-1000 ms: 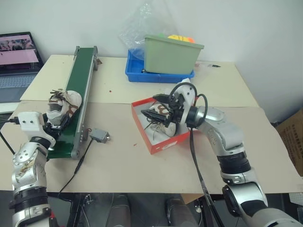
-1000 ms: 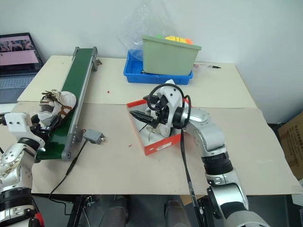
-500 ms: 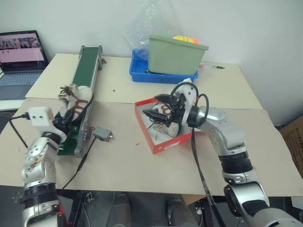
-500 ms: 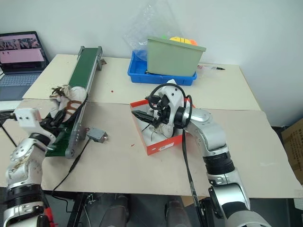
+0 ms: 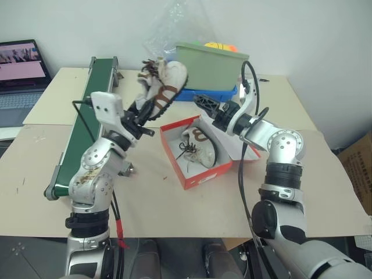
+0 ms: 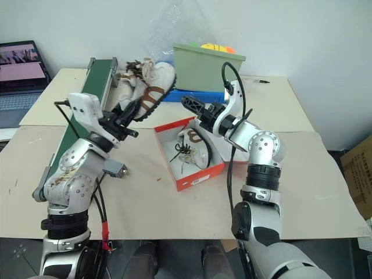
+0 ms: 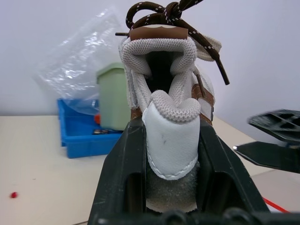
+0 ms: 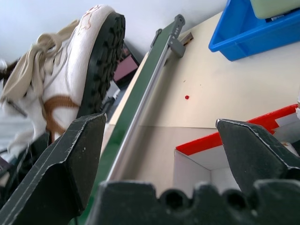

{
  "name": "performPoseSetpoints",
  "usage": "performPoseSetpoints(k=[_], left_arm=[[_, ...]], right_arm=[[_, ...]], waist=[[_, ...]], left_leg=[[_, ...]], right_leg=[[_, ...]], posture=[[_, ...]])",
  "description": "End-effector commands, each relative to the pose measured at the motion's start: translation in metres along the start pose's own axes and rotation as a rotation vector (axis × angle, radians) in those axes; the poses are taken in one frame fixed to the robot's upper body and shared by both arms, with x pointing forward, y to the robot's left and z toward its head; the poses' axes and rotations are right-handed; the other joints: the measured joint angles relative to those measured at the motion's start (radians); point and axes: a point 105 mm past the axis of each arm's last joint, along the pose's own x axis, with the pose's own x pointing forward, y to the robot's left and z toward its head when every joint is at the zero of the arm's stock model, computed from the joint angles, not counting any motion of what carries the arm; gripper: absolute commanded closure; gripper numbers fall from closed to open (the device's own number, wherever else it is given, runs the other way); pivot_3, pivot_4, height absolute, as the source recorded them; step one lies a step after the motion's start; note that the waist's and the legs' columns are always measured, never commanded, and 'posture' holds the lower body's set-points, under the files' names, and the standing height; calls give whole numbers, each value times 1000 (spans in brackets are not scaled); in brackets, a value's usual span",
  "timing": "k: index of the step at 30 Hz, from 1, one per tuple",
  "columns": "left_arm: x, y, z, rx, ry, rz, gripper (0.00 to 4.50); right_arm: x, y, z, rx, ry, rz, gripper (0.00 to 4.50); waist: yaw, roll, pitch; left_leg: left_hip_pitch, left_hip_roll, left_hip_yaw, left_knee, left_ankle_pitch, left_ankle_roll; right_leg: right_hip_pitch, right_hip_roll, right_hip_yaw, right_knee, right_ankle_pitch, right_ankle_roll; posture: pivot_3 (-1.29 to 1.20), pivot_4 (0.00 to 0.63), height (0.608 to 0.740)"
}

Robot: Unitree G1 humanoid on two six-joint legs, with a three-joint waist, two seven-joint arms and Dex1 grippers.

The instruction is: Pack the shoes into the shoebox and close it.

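up off the table, the left gripper (image 5: 145,113) pinches one of the shoes (image 5: 163,87) by its heel, toe pointing up and away from the fingers (image 7: 119,183). just to its right, the right gripper (image 5: 204,107) hangs with jaws spread wide and empty. below both sits the open shoebox (image 5: 192,168), the other shoe (image 5: 200,150) inside. beyond stand a green bin (image 5: 210,65) and blue tray (image 5: 200,93).

My left claw (image 5: 152,113) grips one shoe (image 5: 163,87) by the heel, raised above the desk (image 5: 174,197). The other shoe (image 5: 196,152) lies in the open shoebox (image 5: 195,174). My right claw (image 5: 204,106) hangs spread over the box.
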Motion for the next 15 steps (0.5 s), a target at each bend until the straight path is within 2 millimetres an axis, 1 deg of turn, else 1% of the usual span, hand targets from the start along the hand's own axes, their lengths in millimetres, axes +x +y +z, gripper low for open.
performPoseSetpoints(k=[1, 3, 4, 6, 9, 12, 15], left_arm=[[8, -24, 8, -14, -55, -87, 3441], [12, -29, -2, -22, -35, -105, 3441], [15, -34, -4, -28, -34, -119, 3441], [18, -42, -4, -47, -42, -137, 3441], [18, -47, -6, -59, -43, -148, 3441], [18, -47, -8, -60, -43, -142, 3441], [18, -37, -9, -50, -42, -115, 3441]], right_arm=[[2, 19, 9, -56, -15, 44, 0], [3, 15, 7, -65, -10, 27, 0], [3, 14, 6, -70, -10, 20, 0], [3, 13, 7, -64, -17, 19, 0], [2, 12, 10, -72, -33, 9, 0], [1, 13, 13, -85, -40, 8, 0], [-3, 17, 18, -96, -43, 18, 0]], waist=[[-1, 0, 0], [-2, 0, 0], [-2, 0, 0], [-1, 0, 0], [-2, 0, 0], [-2, 0, 0], [-2, 0, 0]], left_leg=[[0, 0, 0, 0, 0, 0], [0, 0, 0, 0, 0, 0], [0, 0, 0, 0, 0, 0], [0, 0, 0, 0, 0, 0], [0, 0, 0, 0, 0, 0], [0, 0, 0, 0, 0, 0], [0, 0, 0, 0, 0, 0]], right_leg=[[0, 0, 0, 0, 0, 0], [0, 0, 0, 0, 0, 0], [0, 0, 0, 0, 0, 0], [0, 0, 0, 0, 0, 0], [0, 0, 0, 0, 0, 0], [0, 0, 0, 0, 0, 0], [0, 0, 0, 0, 0, 0]], posture=[[0, 150, 740], [0, 150, 740], [0, 150, 740], [0, 150, 740], [0, 150, 740], [0, 150, 740], [0, 150, 740]])
